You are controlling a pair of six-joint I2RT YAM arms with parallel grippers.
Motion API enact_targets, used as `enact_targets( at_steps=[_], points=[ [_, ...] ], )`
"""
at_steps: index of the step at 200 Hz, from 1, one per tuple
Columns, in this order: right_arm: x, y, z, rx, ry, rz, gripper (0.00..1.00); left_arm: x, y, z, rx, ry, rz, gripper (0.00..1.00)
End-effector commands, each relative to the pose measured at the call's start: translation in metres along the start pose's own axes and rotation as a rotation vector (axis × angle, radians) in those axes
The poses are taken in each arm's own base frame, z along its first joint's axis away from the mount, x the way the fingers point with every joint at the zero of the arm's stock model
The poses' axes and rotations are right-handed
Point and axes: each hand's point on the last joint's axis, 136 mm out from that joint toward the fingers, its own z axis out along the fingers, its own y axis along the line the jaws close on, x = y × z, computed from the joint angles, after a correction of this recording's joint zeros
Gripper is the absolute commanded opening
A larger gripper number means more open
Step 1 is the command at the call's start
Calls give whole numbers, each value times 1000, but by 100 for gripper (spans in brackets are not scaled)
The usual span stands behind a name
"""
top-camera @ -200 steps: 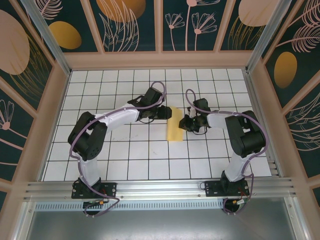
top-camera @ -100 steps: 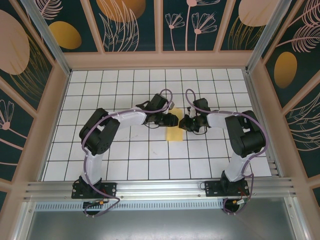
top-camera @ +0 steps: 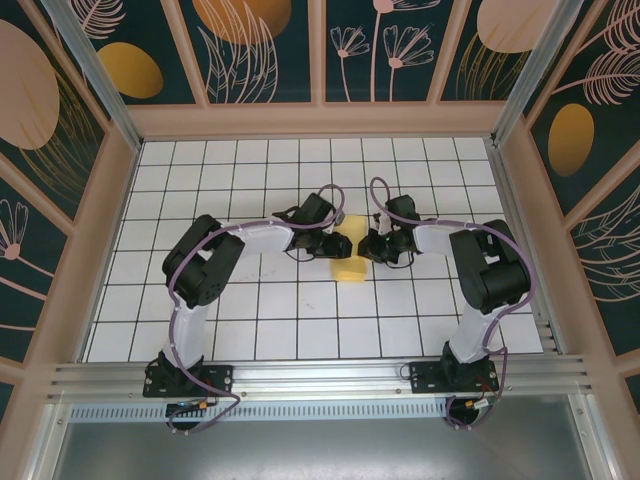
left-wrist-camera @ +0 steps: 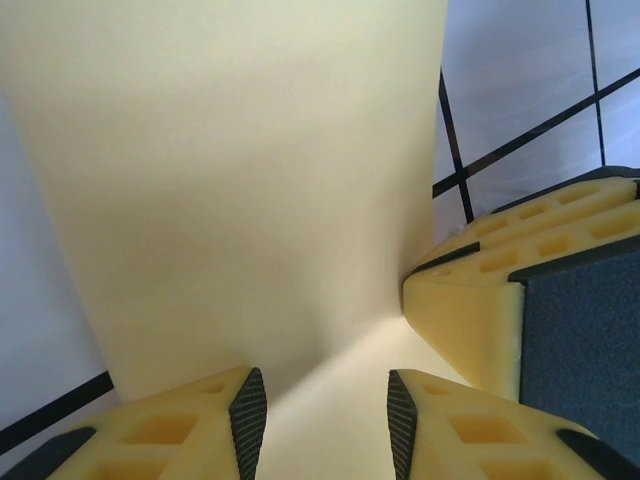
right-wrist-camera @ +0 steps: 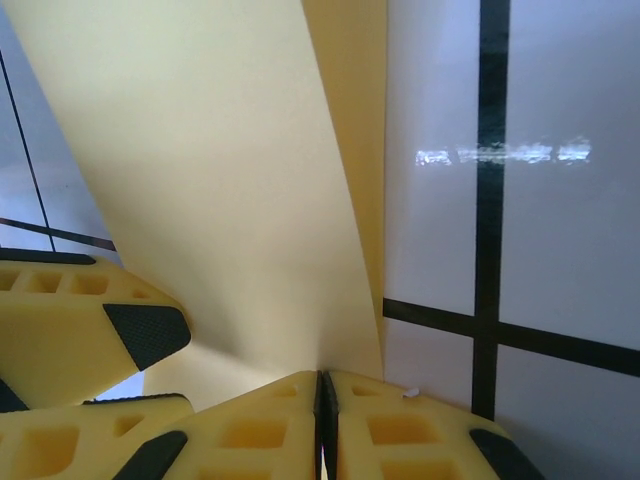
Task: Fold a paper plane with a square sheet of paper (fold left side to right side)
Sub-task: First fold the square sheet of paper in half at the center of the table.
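The yellow sheet of paper [top-camera: 348, 268] lies folded into a narrow oblong on the white grid table [top-camera: 250, 310], and my two grippers meet over its middle. My left gripper [top-camera: 338, 243] is open. In the left wrist view its fingertips [left-wrist-camera: 248, 410] stand apart, low over the paper [left-wrist-camera: 250, 180]. My right gripper [top-camera: 366, 246] is shut, jaws pressed together [right-wrist-camera: 325, 395] at the paper's right edge. There the top layer [right-wrist-camera: 220, 180] curves up slightly off the lower one. One finger of the left gripper [right-wrist-camera: 140, 335] sits close beside it.
The tiled table is walled by a pink frame [top-camera: 320, 120] with dark floral panels. An aluminium rail [top-camera: 320, 375] runs along the near edge with both arm bases. Both forearms reach inward across the middle tiles.
My left arm has swung right and come down over the middle of the paper, leaving its upper end in view. The right arm and its shut gripper have stayed put.
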Motion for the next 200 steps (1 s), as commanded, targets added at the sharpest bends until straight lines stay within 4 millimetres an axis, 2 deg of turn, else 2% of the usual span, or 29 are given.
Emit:
enact_targets(
  at_steps=[1, 28, 43, 85, 108, 153, 177, 200],
  points=[
    [33, -50, 16, 178, 102, 61, 14, 19, 40, -7, -103, 39, -49, 42],
    [33, -51, 16, 177, 103, 61, 14, 13, 44, -27, -87, -1, -67, 42],
    [32, -49, 16, 172, 102, 59, 14, 5, 39, -40, -69, -34, -64, 42],
    [31, -47, 16, 165, 99, 58, 14, -19, -5, -59, 96, -107, -6, 40],
    [31, -46, 17, 164, 98, 55, 14, -22, -21, -52, 166, -97, 13, 39],
    [32, -46, 18, 165, 102, 55, 14, -30, -22, -21, 190, -60, 6, 39],
    [32, -45, 18, 166, 103, 53, 14, -32, -13, -12, 161, -61, -3, 39],
    [32, -46, 17, 173, 104, 52, 14, -25, 3, -4, 104, -49, -21, 40]
  ],
)
